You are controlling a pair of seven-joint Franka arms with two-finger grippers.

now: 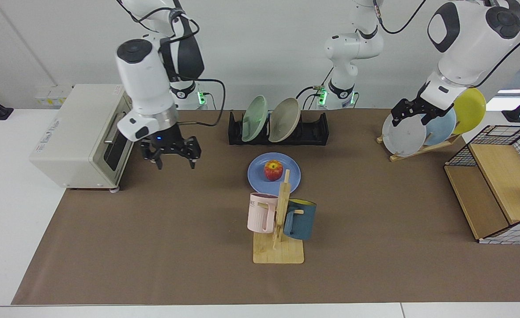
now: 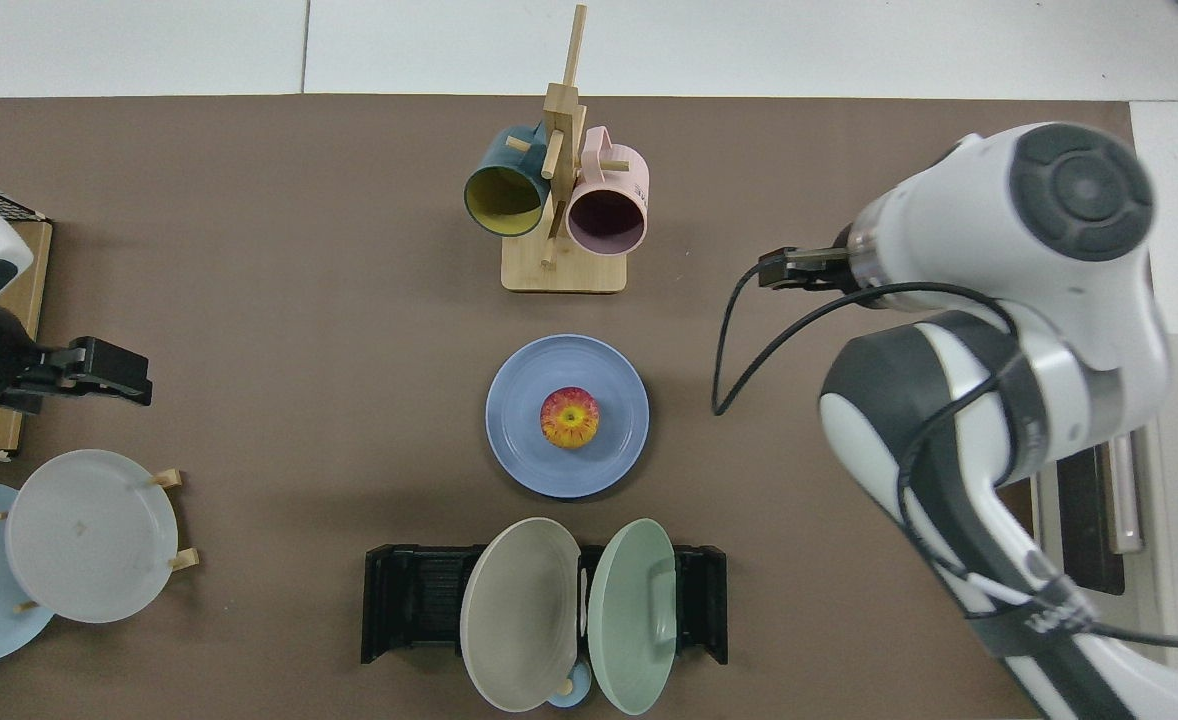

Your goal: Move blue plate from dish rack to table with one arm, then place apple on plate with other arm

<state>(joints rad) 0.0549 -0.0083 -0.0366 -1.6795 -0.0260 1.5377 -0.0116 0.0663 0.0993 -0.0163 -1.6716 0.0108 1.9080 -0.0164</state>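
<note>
The right gripper [image 1: 174, 161] points down with fingers spread, empty, at 9 o'clock; the left gripper [image 1: 412, 115] waits at 2 o'clock, fingers apart

Worktop [image 1: 374, 247]: white, brown mat. Directly on it: blue plate [image 1: 258, 175], dish rack [image 1: 315, 130], mug tree [image 1: 278, 251], toaster oven [image 1: 74, 132], wooden plate stand [image 1: 419, 150], wire basket [image 1: 498, 185].

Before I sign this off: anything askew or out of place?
Nothing stands out. The apple sits upright mid blue plate, flat on the table. Right gripper hangs open beside the toaster oven.
</note>
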